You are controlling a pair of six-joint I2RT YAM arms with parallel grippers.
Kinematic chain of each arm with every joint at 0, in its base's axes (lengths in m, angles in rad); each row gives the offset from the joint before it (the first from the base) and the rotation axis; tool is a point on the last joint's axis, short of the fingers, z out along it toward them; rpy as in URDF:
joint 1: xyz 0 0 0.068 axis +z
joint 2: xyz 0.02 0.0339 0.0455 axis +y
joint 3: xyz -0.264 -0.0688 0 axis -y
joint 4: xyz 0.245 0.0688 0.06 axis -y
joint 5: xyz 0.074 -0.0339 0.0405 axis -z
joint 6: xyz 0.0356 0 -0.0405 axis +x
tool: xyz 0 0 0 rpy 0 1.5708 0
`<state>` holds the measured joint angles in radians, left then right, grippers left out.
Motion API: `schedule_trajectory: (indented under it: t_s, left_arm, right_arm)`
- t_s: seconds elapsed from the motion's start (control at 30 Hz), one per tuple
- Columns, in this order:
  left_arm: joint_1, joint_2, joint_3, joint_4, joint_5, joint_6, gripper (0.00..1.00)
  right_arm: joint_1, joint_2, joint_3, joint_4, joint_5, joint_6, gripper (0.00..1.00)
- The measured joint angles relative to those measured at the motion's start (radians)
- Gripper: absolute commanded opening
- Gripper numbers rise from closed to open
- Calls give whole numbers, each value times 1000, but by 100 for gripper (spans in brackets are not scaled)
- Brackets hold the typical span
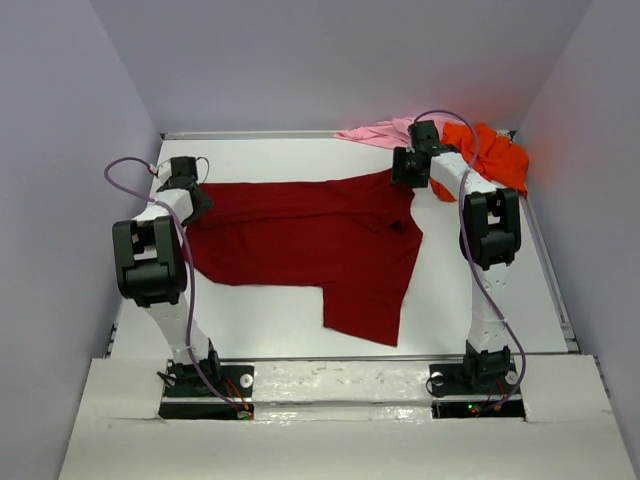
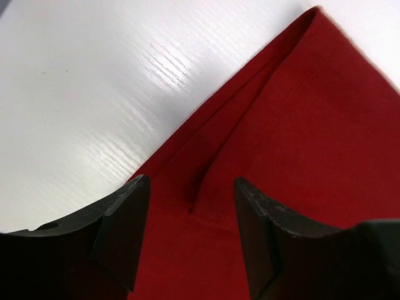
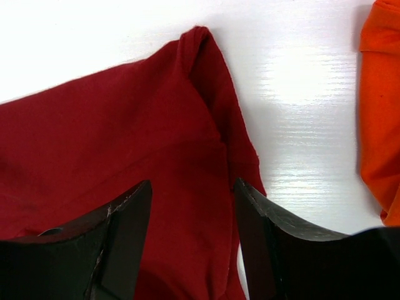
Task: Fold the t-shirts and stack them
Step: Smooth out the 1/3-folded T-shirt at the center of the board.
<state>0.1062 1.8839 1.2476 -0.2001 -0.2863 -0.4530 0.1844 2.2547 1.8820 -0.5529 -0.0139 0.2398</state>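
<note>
The dark red t-shirt (image 1: 310, 240) lies spread across the middle of the white table (image 1: 260, 320), one part hanging toward the front edge. My left gripper (image 1: 197, 198) stands open over its left end; in the left wrist view the gripper (image 2: 190, 212) has red cloth (image 2: 300, 125) with a folded edge lying flat under it. My right gripper (image 1: 408, 170) stands open over the shirt's far right corner. Seen from the right wrist, that gripper (image 3: 190, 215) is above the bunched corner (image 3: 187, 112). The orange t-shirt (image 1: 495, 155) and the pale pink t-shirt (image 1: 375, 132) lie crumpled at the back right.
Grey walls close in the table on the left, back and right. The orange shirt (image 3: 381, 106) lies just right of my right gripper, a strip of bare table (image 3: 300, 94) between them. Both arm bases sit at the near edge.
</note>
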Motion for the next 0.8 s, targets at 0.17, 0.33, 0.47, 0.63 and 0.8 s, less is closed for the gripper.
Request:
schedule_trajectory:
  t_s: [0.17,0.33,0.47,0.63,0.8]
  left_arm:
    - [3,-186,-55,18,61,-28,70]
    - [-16,-418,-91,110,175,-53,73]
    - [-71,-573,-186,222,298,-58,80]
    - [-109,-661,-251,309,448,-77,84]
    - [-105,-671,-256,338,515,-94,85]
  right_arm:
    - [0,5,0,-1,-32,4,61]
    - [0,5,0,0,-100,18,59]
    - [14,5,-11,25,-175,30,60]
    - [76,7,-28,43,-224,38,61]
    - [129,57,-20,82,-241,48,63]
